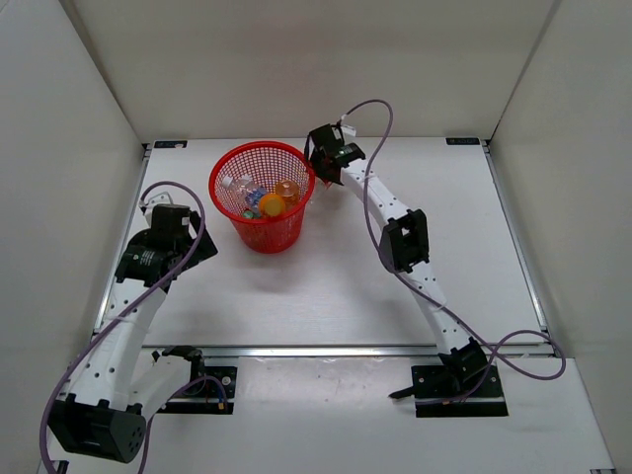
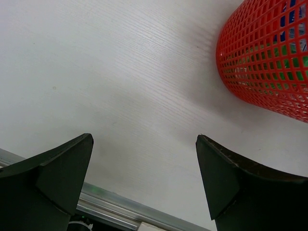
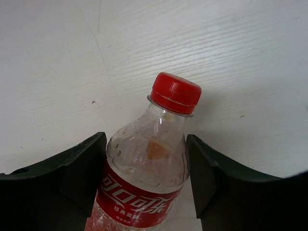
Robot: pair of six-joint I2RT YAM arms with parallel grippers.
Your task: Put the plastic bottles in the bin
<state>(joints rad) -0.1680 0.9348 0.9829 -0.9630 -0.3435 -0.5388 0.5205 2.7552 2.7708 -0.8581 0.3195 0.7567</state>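
- We take this for a robotics lab test cell rather than a home, shop or office.
- Plain white panels (image 1: pixel 316 59) box in a white surface (image 1: pixel 326 286) on three sides.
- Two white jointed arms, the left arm (image 1: pixel 128 306) and the right arm (image 1: pixel 405 242), are bolted to black base plates (image 1: pixel 489 403) at the near edge.
- An aluminium rail (image 1: pixel 346 351) runs across the front of the surface, and black brackets (image 1: pixel 170 144) sit at its far corners.
- Purple cables (image 1: pixel 391 116) loop openly along both arms.
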